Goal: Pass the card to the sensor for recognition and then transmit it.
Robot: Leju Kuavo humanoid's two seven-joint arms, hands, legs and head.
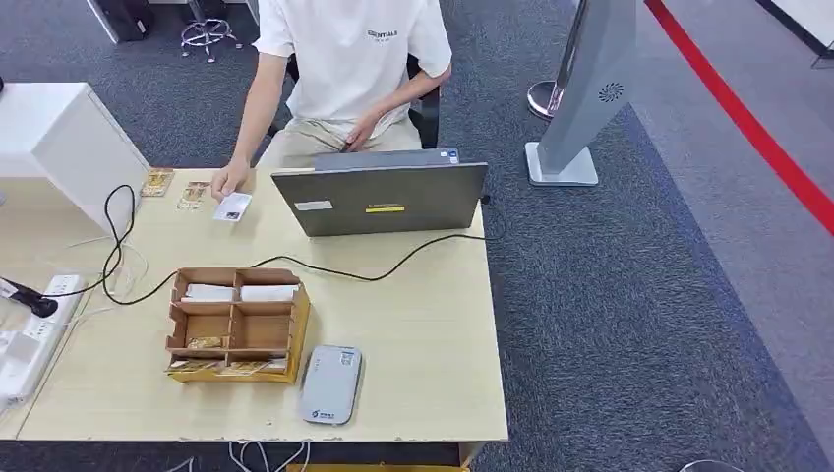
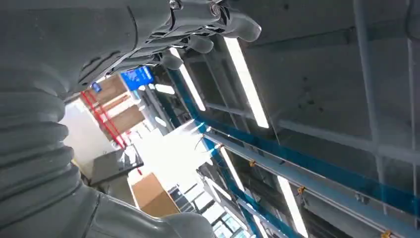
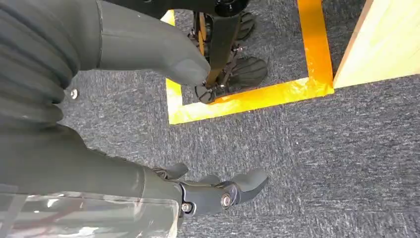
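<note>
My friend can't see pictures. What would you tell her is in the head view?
A person's hand rests on a small white card at the far side of a light wooden table, where the person sits behind a grey laptop. Nearer the camera are a cardboard organizer with compartments and, beside it, a grey card sensor.

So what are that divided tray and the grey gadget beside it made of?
The divided tray looks like thin brown wood or stiff cardboard: matte, with slotted flat panels. The grey gadget, probably the card sensor, seems smooth moulded plastic with rounded corners and a slight sheen.
</note>
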